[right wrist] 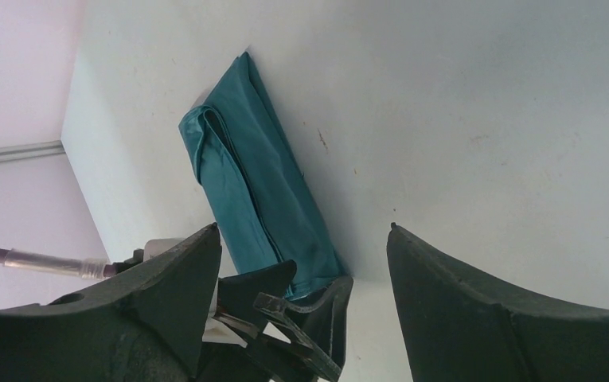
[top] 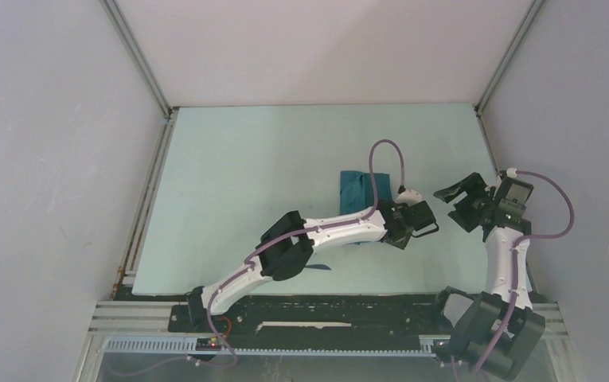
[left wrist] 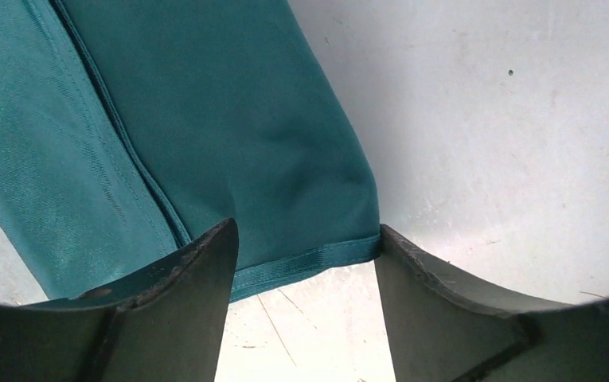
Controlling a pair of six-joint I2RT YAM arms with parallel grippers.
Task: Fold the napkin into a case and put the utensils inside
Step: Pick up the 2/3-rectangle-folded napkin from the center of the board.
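1. The case (top: pixel 353 189) lies flat on the worktop (top: pixel 245 175), right of centre, as a narrow layered strip.
2. My left claw (left wrist: pixel 306 226) has its jaws apart, flanking the case's hemmed near end, and grips nothing.
3. My right claw (right wrist: pixel 302 228) has its jaws wide and empty, off to the right, clear of the cloth.

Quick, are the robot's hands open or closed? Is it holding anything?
Left gripper: open, straddling the end of the folded napkin, not clamped on it.
Right gripper: open, holding nothing.
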